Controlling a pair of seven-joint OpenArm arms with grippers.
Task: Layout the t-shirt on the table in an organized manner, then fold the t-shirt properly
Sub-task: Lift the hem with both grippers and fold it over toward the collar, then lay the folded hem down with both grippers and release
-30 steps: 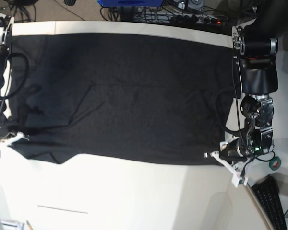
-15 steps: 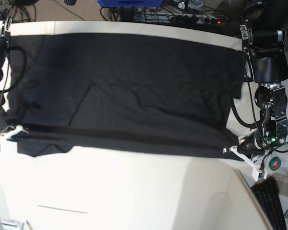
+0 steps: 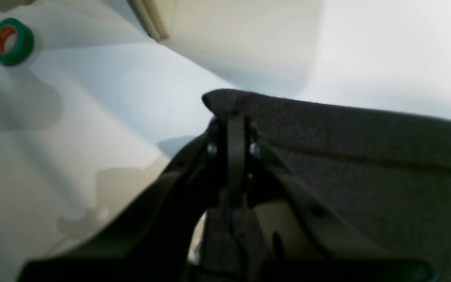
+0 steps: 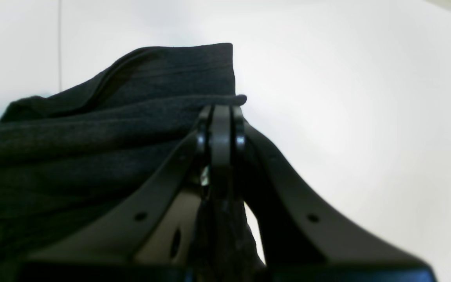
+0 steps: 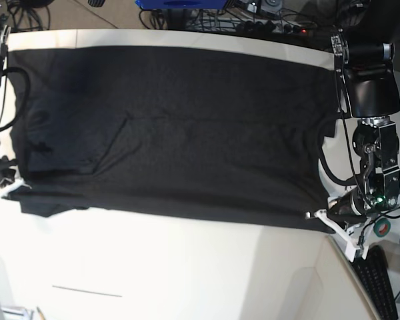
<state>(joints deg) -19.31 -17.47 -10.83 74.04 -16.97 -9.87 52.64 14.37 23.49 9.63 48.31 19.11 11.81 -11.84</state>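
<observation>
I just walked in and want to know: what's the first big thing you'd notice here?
A huge plain black cloth t-shirt lies stretched across the off-white smooth table, nearly covering its far half. At each near corner a black claw is shut on its edge: the left claw and the right claw. A small green tape roll sits beside the left claw.

large plain black soft cloth t-shirt (image 5: 173,127): spread across far half of off-white smooth tabletop (image 5: 187,273)
left claw (image 5: 311,215): at near hem, base view's right
right claw (image 5: 13,189): at near hem, opposite end
green tape roll (image 5: 382,228): beside left claw, off the cloth
</observation>
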